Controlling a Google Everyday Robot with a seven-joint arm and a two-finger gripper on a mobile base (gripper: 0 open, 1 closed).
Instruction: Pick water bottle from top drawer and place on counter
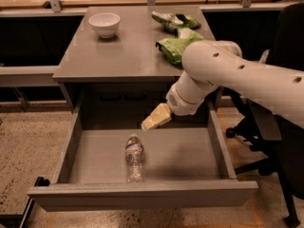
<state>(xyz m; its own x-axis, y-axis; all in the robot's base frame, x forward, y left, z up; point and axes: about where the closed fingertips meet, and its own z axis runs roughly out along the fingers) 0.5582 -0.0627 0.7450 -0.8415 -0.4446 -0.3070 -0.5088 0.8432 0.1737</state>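
The task was at an early stage. The drawer [142,194] stood pulled fully out below the counter [118,56], so nothing needed opening. The bottle [134,156] lay on its side on the drawer floor, left of the middle and near the front panel. Its cap pointed toward the back and it touched no wall. Nothing held it.

The end effector [156,118] hung over the rear part of the drawer, above and a little to the right of the bottle's cap end, clearly apart from it. It pointed down and to the left, toward the bottle. Whether it was apart or together could not be told from this view. The arm [237,75] reached in from the right, passing over the drawer's right wall and in front of the counter's front right corner.

By my judgement this was the approach step, with the grasp not yet made. What was left was to descend to the bottle, clamp on it, lift it clear of the drawer, carry it up past the counter's edge and set it down. The counter carried a bowl [105,23] at its back left and green bags [175,49] at its back right. The bare stretch across the middle and front left looked the likeliest spot for the bottle.
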